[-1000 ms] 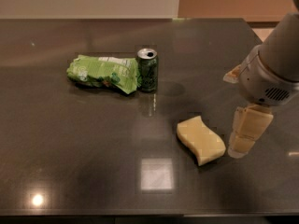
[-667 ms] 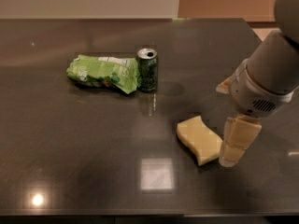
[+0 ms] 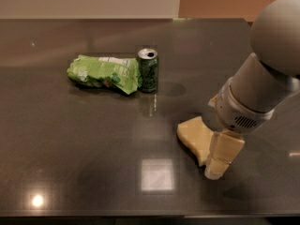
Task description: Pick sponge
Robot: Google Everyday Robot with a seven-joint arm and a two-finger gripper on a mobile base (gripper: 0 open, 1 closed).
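The pale yellow sponge [image 3: 193, 134] lies flat on the dark table [image 3: 93, 139], right of the middle. My gripper [image 3: 217, 163] hangs from the grey arm at the sponge's right end, low over the table and touching or overlapping that end. The right part of the sponge is hidden behind the gripper.
A green soda can [image 3: 148, 70] stands upright at the back, left of the sponge. A green snack bag [image 3: 103, 73] lies against the can's left side. The table's far edge runs along the wall, and its near edge runs along the bottom of the view.
My gripper has moved left and down, from beside the sponge's right side to right against its right end. The sponge, can and bag have not moved.
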